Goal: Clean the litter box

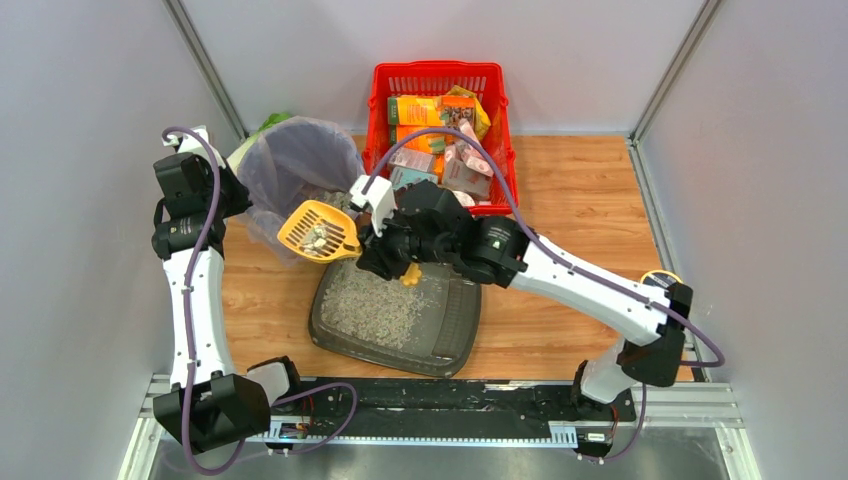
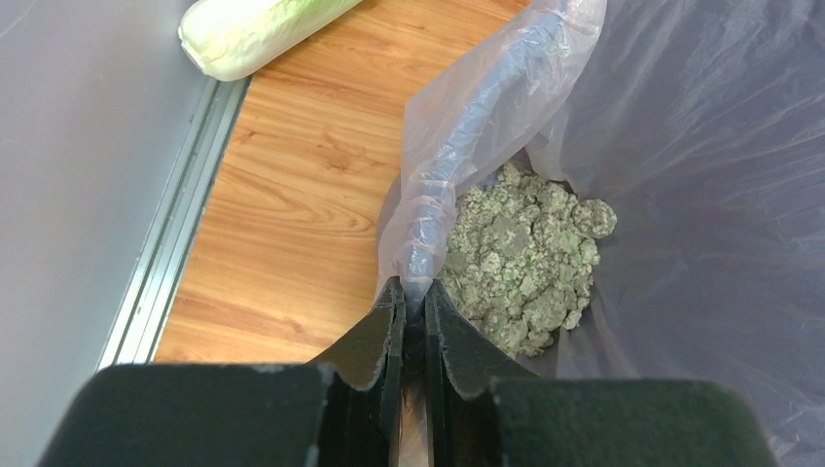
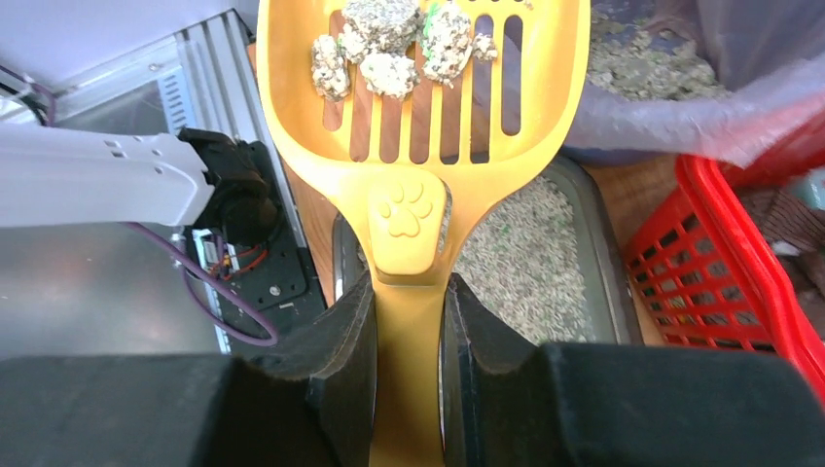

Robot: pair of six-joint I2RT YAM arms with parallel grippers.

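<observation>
The litter box (image 1: 450, 330) is a dark grey tray with pale litter at the table's middle; it also shows in the right wrist view (image 3: 584, 224). My right gripper (image 1: 378, 240) (image 3: 409, 302) is shut on the handle of a yellow slotted scoop (image 1: 318, 232) (image 3: 418, 107). The scoop carries several grey clumps (image 3: 389, 49) and hangs between the box and the bag-lined bin (image 1: 300, 160). My left gripper (image 1: 240, 200) (image 2: 415, 297) is shut on the rim of the bin's bag (image 2: 457, 146). Greenish clumps (image 2: 525, 253) lie inside the bag.
A red mesh basket (image 1: 385, 80) with packets stands at the back, its edge in the right wrist view (image 3: 720, 253). A pale green cabbage (image 2: 253, 29) lies by the left wall behind the bin. Grey walls close the table on three sides.
</observation>
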